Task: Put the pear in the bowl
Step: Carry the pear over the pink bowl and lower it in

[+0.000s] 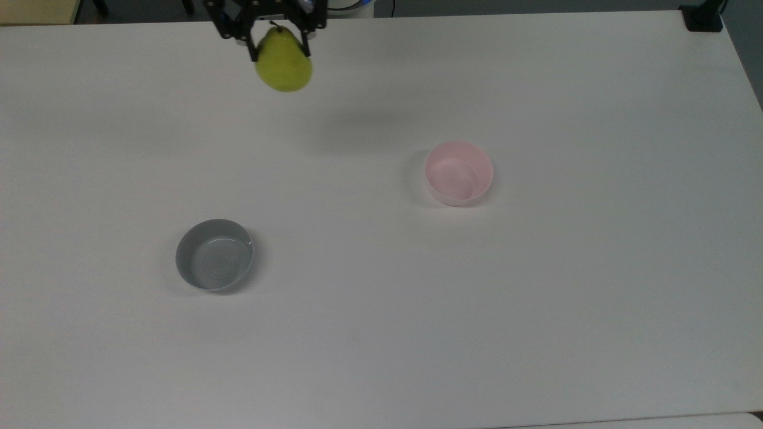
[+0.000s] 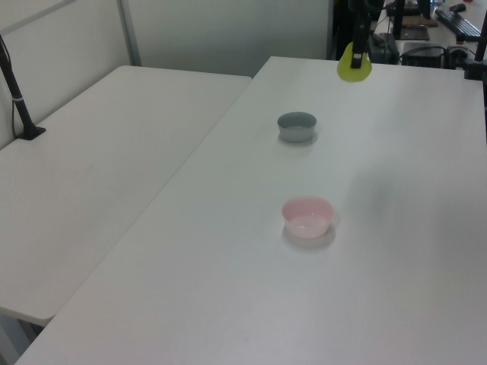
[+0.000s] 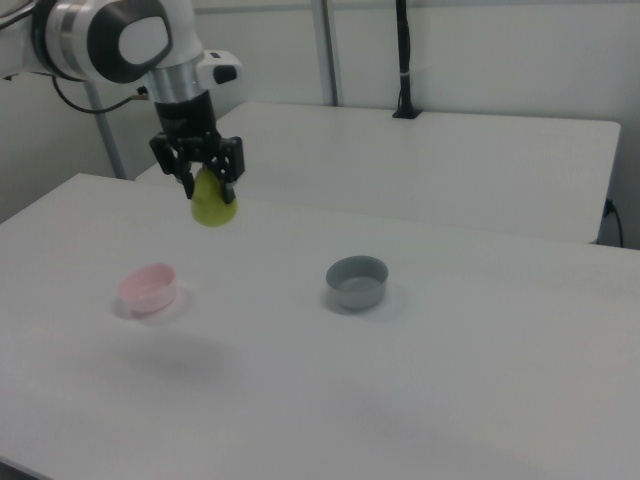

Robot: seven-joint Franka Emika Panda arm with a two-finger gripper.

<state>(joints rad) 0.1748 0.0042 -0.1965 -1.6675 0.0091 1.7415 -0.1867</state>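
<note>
Jaws clenched the pear point(image 1: 284, 67) high above the desk point(image 1: 381, 333) (stem up); the pink bowl point(image 1: 458, 173) lay right of the top view's centre

Even overhd light, soft shadows (slight blur), no glare.
</note>
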